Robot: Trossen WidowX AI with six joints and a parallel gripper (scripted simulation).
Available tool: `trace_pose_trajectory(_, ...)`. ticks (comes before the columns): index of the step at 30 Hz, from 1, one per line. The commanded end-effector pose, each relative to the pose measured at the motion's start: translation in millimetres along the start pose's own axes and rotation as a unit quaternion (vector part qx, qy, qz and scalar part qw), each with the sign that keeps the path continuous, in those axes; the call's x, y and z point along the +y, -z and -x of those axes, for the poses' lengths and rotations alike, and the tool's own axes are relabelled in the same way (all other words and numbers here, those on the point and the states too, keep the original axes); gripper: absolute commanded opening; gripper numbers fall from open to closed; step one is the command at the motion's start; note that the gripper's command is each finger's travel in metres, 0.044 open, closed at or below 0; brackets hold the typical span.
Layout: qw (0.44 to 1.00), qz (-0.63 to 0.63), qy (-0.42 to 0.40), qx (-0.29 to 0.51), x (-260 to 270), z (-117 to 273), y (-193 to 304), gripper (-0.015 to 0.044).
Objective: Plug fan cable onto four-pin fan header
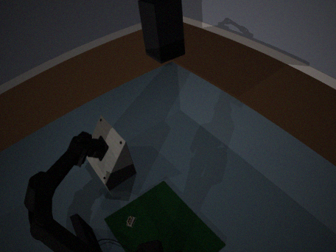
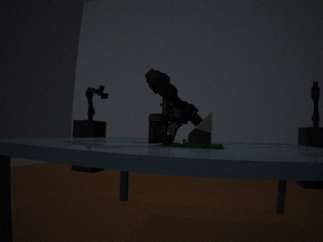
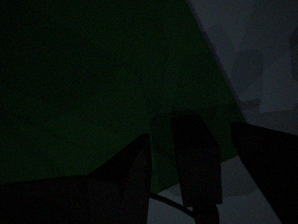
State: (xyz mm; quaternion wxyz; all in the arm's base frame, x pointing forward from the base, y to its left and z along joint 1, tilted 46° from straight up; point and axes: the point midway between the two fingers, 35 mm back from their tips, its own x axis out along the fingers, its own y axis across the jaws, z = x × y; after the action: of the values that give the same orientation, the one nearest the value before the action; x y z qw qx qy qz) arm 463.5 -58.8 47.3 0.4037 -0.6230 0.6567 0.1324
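Observation:
The green board (image 1: 173,217) (image 2: 209,146) (image 3: 75,75) lies flat on the table, with the small pale header (image 1: 132,221) (image 2: 183,141) near one edge. The header does not show in the wrist view. The dark cable plug (image 3: 200,167) stands near the board's edge, its thin cable (image 3: 170,200) (image 1: 110,240) curving away. My gripper (image 3: 189,135) (image 2: 168,141) is low at the board, partly open, with one finger on each side of the plug. Gaps show on both sides, so it is not gripped. The plug's lower end is too dark to judge.
A tall dark block (image 1: 82,226) (image 2: 154,131), seemingly the fan, stands beside the board. The arm's slanted grey mount (image 1: 117,151) (image 2: 206,129) stands beyond the board. A dark pillar (image 1: 162,33) is past the table corner. Two other arms on pedestals (image 2: 89,129) (image 2: 312,136) stand farther back.

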Motion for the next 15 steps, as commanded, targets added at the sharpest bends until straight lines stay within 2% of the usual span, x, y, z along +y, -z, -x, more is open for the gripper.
trace_pose_trajectory(1,1.0,0.0,0.0,0.0,0.0,0.4,-0.1,0.0125)
trace_pose_trajectory(6,1.0,0.0,0.0,0.0,0.0,0.4,-0.1,0.0)
trace_pose_trajectory(9,1.0,0.0,0.0,0.0,-0.1,3.1,-0.3,0.0)
trace_pose_trajectory(13,1.0,0.002,0.0,0.002,0.1,47.2,-0.7,0.0)
trace_pose_trajectory(15,1.0,0.002,0.0,0.003,0.2,49.9,-0.6,0.0)
